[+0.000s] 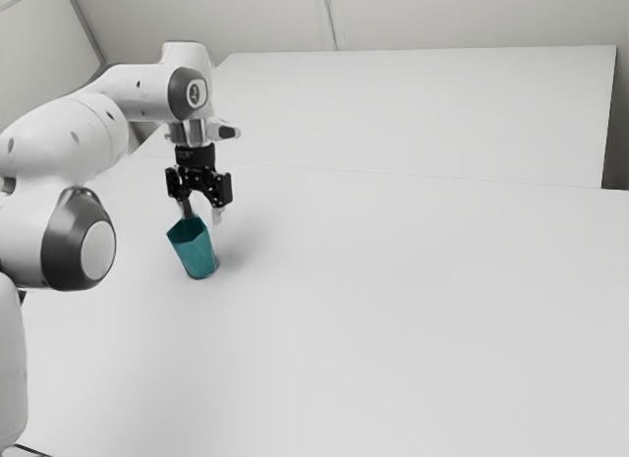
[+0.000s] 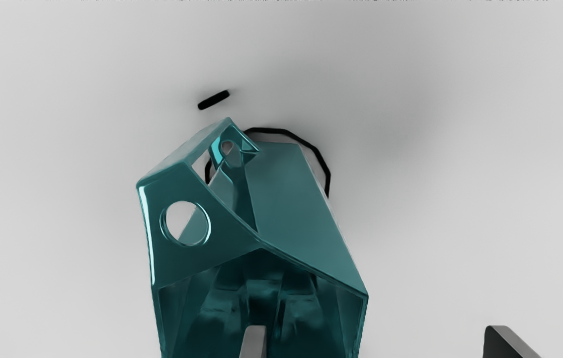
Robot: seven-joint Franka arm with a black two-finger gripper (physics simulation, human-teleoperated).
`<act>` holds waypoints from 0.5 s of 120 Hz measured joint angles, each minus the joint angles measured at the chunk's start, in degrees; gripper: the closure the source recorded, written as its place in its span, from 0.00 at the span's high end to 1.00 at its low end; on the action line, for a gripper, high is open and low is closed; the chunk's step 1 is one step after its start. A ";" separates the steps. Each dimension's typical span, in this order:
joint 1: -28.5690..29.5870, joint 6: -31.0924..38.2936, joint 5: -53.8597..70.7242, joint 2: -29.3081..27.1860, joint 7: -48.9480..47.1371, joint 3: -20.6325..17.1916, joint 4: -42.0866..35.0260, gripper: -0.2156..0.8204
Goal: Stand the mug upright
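Note:
The gripper is above the teal mug in the exterior view, fingers apart. The faceted mug leans, its mouth up and toward the exterior view's left, its base low at the table. In the wrist view the gripper is open: one fingertip overlaps the mug's open mouth, the other stands outside beyond its wall. The mug has an angular handle with a round hole on one side. Whether a finger touches the wall cannot be told.
The white table spreads toward the exterior view's right, with a pale wall behind. A short dark mark lies past the handle, and a thin dark curved line runs around the mug's base end.

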 joint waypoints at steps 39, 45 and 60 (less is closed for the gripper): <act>-0.13 -0.87 2.01 -19.89 -3.36 -3.33 -7.98 0.76; -0.22 -1.07 2.70 -22.92 -4.18 -4.07 -9.38 0.77; -0.34 -1.22 3.68 -31.18 -5.95 -5.35 -14.82 0.78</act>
